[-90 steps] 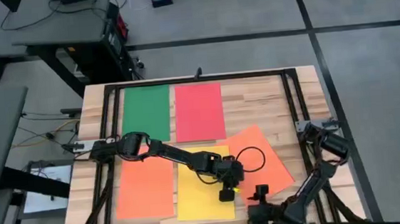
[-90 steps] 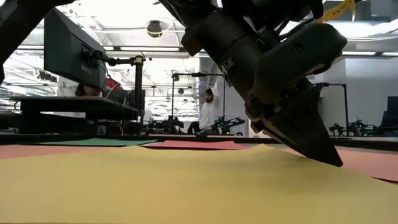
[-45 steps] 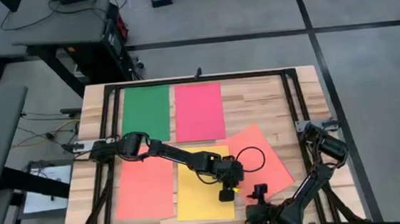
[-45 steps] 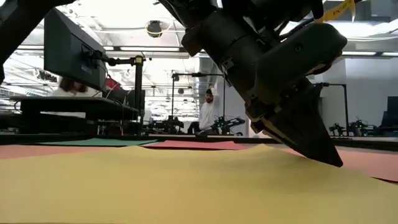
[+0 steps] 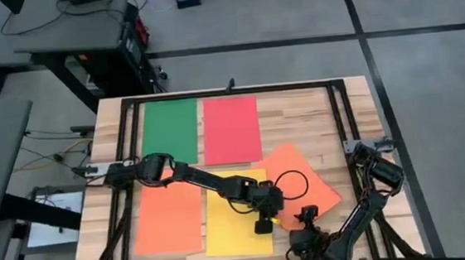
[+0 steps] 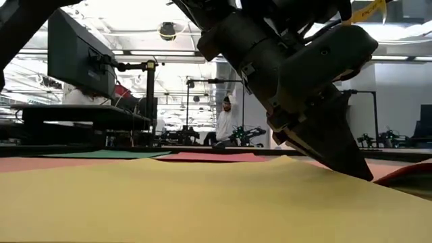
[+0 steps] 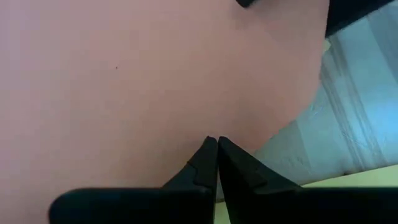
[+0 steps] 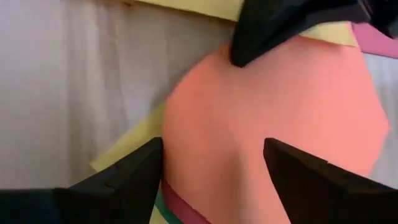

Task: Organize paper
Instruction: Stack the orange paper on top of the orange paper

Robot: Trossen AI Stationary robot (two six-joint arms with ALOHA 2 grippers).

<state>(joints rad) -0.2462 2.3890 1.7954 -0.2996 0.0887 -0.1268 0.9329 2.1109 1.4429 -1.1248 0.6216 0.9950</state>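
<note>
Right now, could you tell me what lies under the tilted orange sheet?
The tilted orange sheet lies under the yellow sheet's edge and over bare wooden table. The left gripper, shut, presses there; anything further beneath is hidden.

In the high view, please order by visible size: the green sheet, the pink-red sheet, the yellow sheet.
1. green sheet and pink-red sheet: they look alike, so no ranking between them.
2. yellow sheet: least shows, since the left arm covers part of it.

One camera is looking straight down on my whole table (image 5: 314, 111); another is peering level across it; my wrist cameras are hovering close over the paper (image 8: 273, 124), which all share.
</note>
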